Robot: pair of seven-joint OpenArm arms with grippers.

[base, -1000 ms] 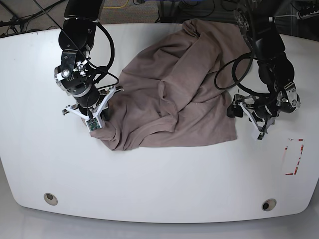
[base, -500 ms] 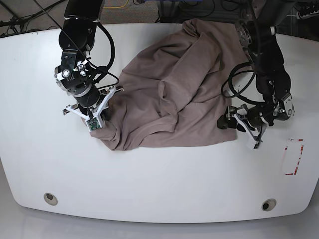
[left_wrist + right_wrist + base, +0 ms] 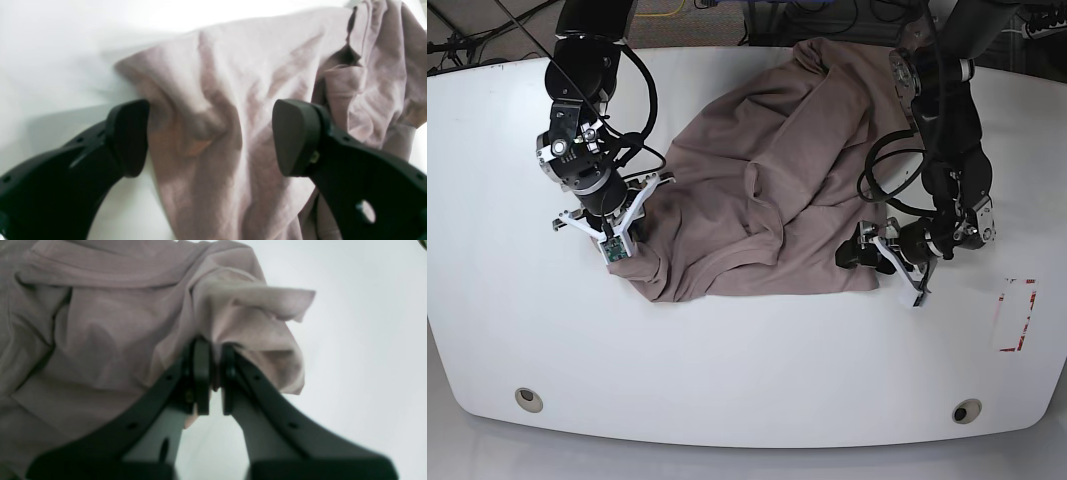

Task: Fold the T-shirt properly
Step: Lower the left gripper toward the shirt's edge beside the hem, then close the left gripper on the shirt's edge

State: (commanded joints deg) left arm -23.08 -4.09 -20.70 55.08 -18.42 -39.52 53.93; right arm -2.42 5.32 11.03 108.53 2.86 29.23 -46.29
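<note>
The taupe T-shirt (image 3: 767,190) lies crumpled across the middle of the white table (image 3: 747,370). My right gripper (image 3: 624,243), on the left of the base view, is shut on the shirt's lower left edge. The right wrist view has a fold of the T-shirt (image 3: 100,323) pinched in that right gripper (image 3: 212,373). My left gripper (image 3: 874,256) is open at the shirt's lower right corner. In the left wrist view the T-shirt (image 3: 233,83) bunches between the spread fingers of the left gripper (image 3: 211,138), which do not press it.
A red-marked label (image 3: 1015,315) lies on the table near its right edge. Two round holes (image 3: 527,398) (image 3: 966,411) sit near the front edge. Cables run behind the table's far edge.
My left gripper has moved leftward from beside the shirt onto its lower right corner and now straddles the fabric. The right gripper has stayed put, still clamped on the cloth.
</note>
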